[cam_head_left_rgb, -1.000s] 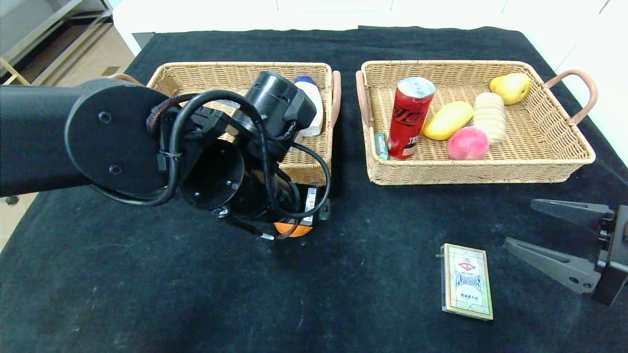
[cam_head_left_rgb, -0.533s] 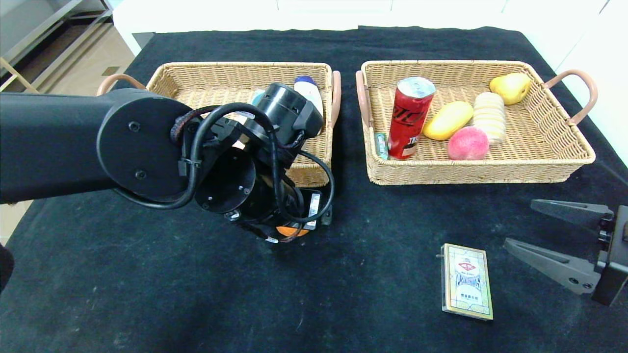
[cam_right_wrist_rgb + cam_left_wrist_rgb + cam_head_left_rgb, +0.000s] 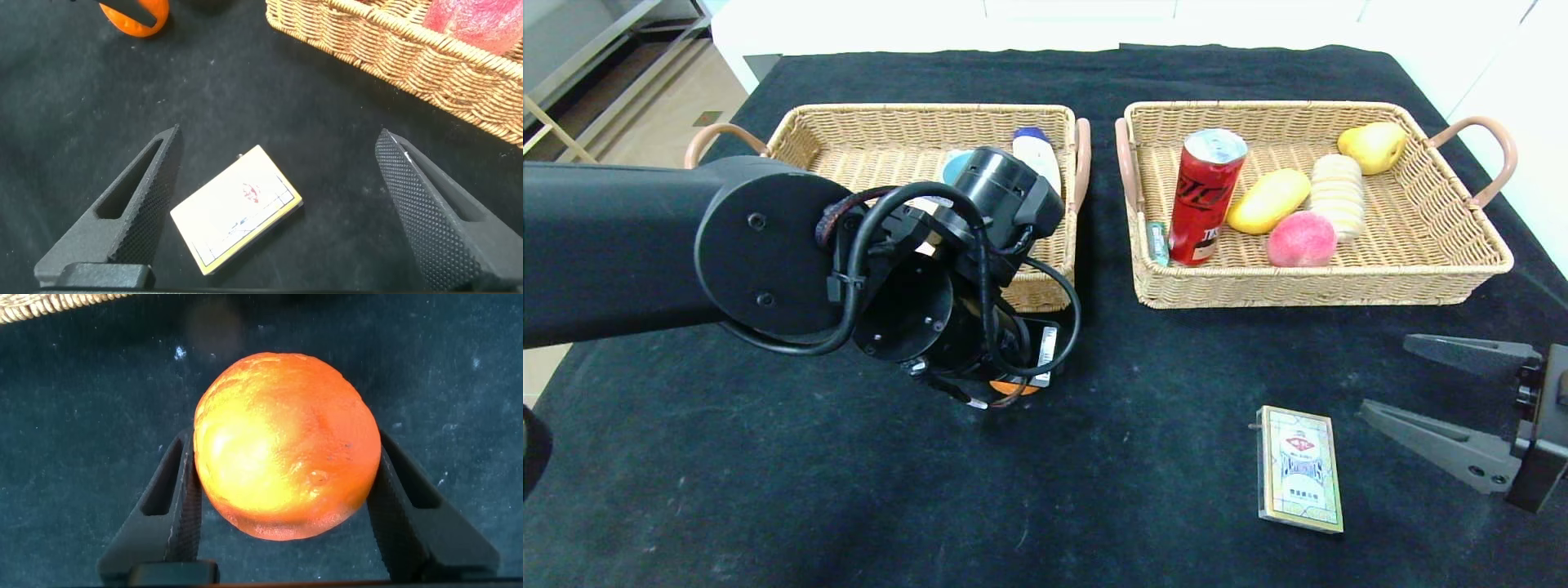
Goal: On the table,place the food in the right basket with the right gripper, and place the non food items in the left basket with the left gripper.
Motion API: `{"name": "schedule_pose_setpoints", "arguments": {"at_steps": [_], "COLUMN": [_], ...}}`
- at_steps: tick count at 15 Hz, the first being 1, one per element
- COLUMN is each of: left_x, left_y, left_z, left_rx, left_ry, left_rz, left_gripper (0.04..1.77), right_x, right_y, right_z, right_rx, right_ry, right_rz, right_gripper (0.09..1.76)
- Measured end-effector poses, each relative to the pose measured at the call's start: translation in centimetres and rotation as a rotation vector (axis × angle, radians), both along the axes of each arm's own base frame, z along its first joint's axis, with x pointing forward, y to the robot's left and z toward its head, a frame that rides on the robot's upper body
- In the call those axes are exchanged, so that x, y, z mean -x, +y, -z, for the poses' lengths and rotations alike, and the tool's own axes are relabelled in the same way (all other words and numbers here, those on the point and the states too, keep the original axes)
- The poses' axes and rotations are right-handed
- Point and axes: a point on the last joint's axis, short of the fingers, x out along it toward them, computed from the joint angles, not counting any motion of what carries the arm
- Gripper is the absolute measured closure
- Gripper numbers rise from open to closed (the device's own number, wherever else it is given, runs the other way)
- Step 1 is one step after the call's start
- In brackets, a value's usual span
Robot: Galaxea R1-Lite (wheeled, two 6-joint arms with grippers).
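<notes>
An orange (image 3: pixel 286 445) lies on the black cloth just in front of the left basket (image 3: pixel 915 112). My left gripper (image 3: pixel 286 437) is down over it, with a finger pressed on each side, shut on it; in the head view only a sliver of the orange (image 3: pixel 1006 389) shows under the wrist. A pack of playing cards (image 3: pixel 1300 467) lies flat at the front right and also shows in the right wrist view (image 3: pixel 237 208). My right gripper (image 3: pixel 1387 376) is open and empty, just right of the cards. The right basket (image 3: pixel 1258 286) stands at the back right.
The right basket holds a red can (image 3: pixel 1205 196), a mango (image 3: pixel 1267 200), a peach (image 3: pixel 1302 238), a stack of biscuits (image 3: pixel 1338 194) and a pear (image 3: pixel 1372 145). The left basket holds a white bottle (image 3: pixel 1037 155); the arm hides the rest.
My left gripper has closed on the orange, hiding more of it. The right gripper and the cards have not moved.
</notes>
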Motion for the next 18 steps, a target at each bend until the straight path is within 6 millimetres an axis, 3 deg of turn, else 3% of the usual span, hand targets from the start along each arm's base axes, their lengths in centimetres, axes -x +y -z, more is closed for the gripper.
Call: {"name": "schedule_pose_setpoints", "arguments": {"at_steps": [9, 14, 18], "left_x": [0.9, 3.1, 4.4], "left_y": [-0.1, -1.7, -3.4], "left_z": [-0.5, -1.9, -1.7], "left_rx": [-0.005, 0.04, 0.046], "left_ry": [0.002, -0.033, -0.028], "left_rz": [0.032, 0.117, 0.185], "left_gripper": [0.64, 0.65, 0.65], "right_x": [0.6, 1.1, 1.1], "right_y": [0.0, -0.2, -0.3], "right_z": [-0.4, -0.8, -1.0], "right_rx": [-0.002, -0.007, -0.008], "right_ry": [-0.024, -0.043, -0.053], "right_rz": [-0.003, -0.002, 0.007], "right_gripper": [0.14, 0.14, 0.14]}}
